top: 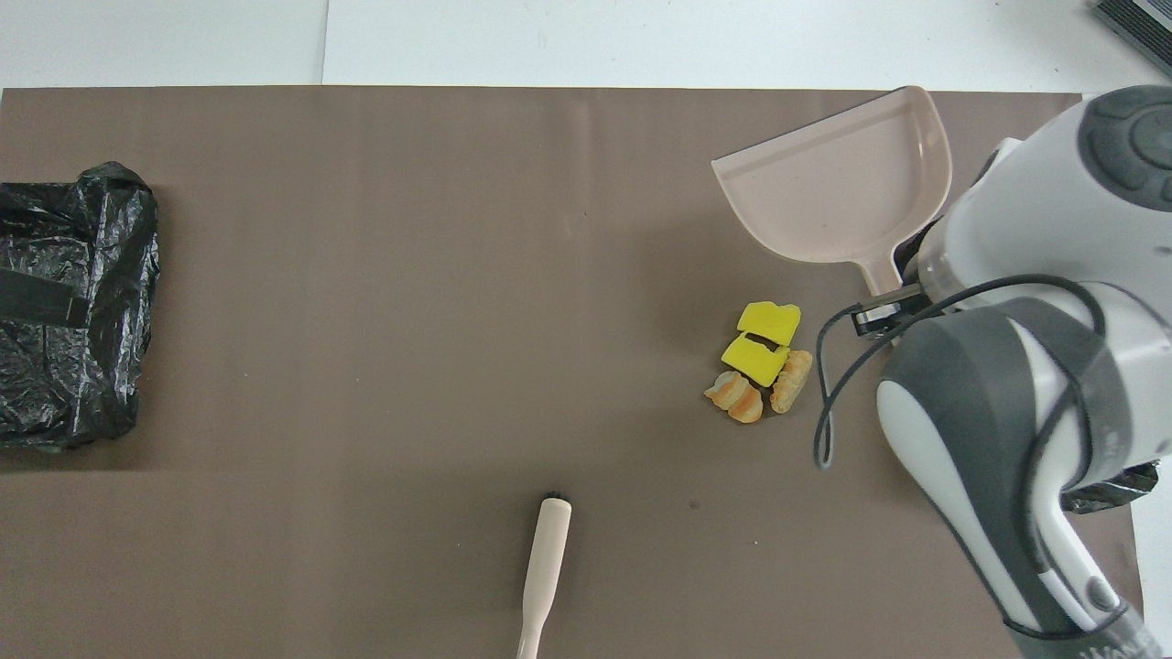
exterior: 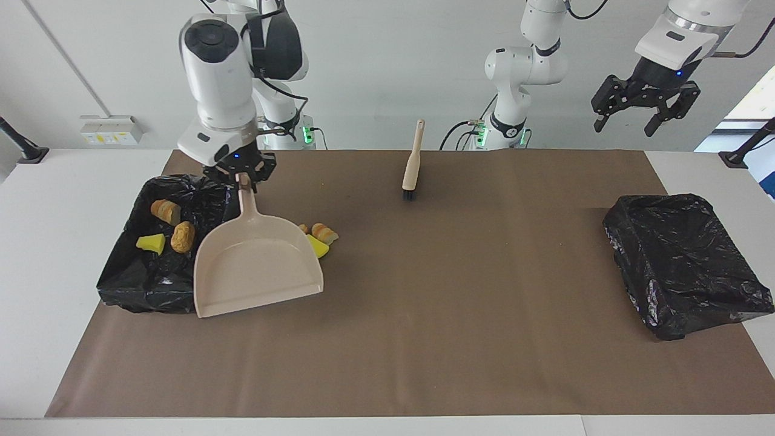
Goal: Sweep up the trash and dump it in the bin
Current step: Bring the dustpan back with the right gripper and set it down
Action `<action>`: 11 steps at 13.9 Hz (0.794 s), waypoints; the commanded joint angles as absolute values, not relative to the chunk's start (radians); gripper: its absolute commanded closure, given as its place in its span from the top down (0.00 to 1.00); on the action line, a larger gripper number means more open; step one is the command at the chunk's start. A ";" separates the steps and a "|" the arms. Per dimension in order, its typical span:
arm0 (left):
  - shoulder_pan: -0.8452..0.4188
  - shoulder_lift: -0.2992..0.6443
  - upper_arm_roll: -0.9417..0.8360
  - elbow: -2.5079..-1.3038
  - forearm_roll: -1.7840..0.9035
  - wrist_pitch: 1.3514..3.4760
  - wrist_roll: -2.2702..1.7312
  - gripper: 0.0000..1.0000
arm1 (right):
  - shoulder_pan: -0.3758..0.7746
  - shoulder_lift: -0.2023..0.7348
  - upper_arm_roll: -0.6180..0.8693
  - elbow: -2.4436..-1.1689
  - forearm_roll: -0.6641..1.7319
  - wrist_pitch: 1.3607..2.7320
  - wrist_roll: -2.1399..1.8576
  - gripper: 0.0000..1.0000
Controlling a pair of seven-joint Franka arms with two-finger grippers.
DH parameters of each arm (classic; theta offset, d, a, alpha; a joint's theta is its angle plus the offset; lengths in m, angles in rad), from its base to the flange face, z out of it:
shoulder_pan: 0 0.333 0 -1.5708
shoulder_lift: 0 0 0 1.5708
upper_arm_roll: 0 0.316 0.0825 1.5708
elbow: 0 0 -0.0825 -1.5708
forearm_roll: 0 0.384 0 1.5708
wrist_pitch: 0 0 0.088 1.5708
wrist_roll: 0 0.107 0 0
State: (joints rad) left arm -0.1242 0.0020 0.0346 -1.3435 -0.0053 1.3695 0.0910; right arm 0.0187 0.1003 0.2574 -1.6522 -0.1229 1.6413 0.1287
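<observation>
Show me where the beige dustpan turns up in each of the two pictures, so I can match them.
Facing view: the dustpan is toward the left of the picture, beside the trash-filled black bin, its handle in the right gripper.
Overhead view: the dustpan is at the upper right, farther from the robots than the trash pile.
Shared landmark: the brush near the robots' edge.

Readable text: none on the dustpan (exterior: 257, 266), the brush (exterior: 412, 163), the two black bin bags, the brown mat or the robot arms.
Wall socket plate (exterior: 110, 129): yellow stickers show on it, but their print cannot be read.
Overhead view, bottom corner at the right arm's end: a few pale letters on the arm's base, cut off and unreadable.
</observation>
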 commanded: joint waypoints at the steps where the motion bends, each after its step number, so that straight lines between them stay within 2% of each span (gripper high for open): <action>1: -0.110 -0.025 0.026 -1.381 -0.014 1.393 0.104 1.00 | 0.101 0.149 0.255 -1.638 -0.034 1.710 0.355 0.00; 4: -0.110 -0.025 0.026 -1.381 -0.014 1.393 0.104 1.00 | 0.199 0.231 0.255 -1.606 0.087 1.825 0.526 0.00; 7: -0.109 -0.025 0.026 -1.381 -0.014 1.393 0.104 1.00 | 0.320 0.323 0.255 -1.597 0.095 1.899 0.575 0.00; 9: -0.109 -0.025 0.026 -1.381 -0.014 1.393 0.104 1.00 | 0.379 0.417 0.255 -1.577 0.087 2.003 0.650 0.00; 11: -0.110 -0.025 0.026 -1.381 -0.014 1.393 0.104 1.00 | 0.449 0.509 0.247 -1.504 0.081 2.022 0.715 0.00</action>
State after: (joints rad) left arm -0.1242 0.0020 0.0344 -1.3436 -0.0053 1.3705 0.0911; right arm 0.4049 0.4049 0.2559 -1.6128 0.0770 2.0170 0.6604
